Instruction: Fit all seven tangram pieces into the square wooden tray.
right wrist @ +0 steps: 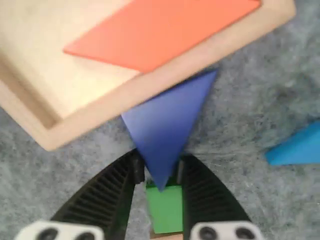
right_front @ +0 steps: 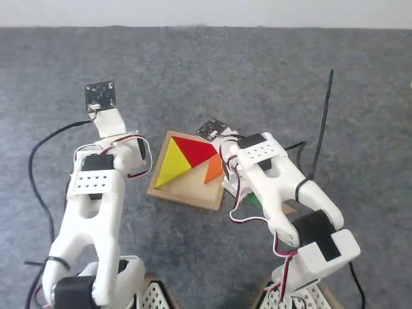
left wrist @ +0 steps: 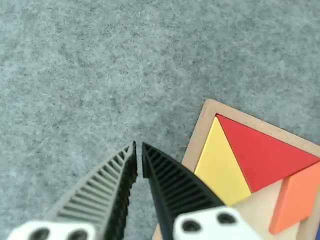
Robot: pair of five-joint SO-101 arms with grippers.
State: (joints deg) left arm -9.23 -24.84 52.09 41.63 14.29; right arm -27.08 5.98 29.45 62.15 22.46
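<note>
The square wooden tray point(right_front: 168, 190) holds a yellow triangle point(right_front: 170, 165), a red triangle point(right_front: 194, 149) and an orange piece point(right_front: 214, 169). My right gripper point(right wrist: 159, 169) is closing on the tip of a dark blue triangle point(right wrist: 165, 122), whose wide end lies over the tray rim point(right wrist: 95, 117) beside the orange piece point(right wrist: 160, 30). A green piece point(right wrist: 165, 209) lies just under the gripper, and a light blue piece point(right wrist: 300, 147) rests on the carpet nearby. My left gripper point(left wrist: 138, 146) hangs shut and empty over the carpet just outside the tray's edge point(left wrist: 199, 131), near the yellow triangle point(left wrist: 220, 167).
Grey carpet point(right_front: 257, 77) covers the whole table. A black cable point(right_front: 322, 129) rises beside the right arm. The green piece point(right_front: 255, 201) peeks out under that arm. Wooden arm bases sit at the near edge.
</note>
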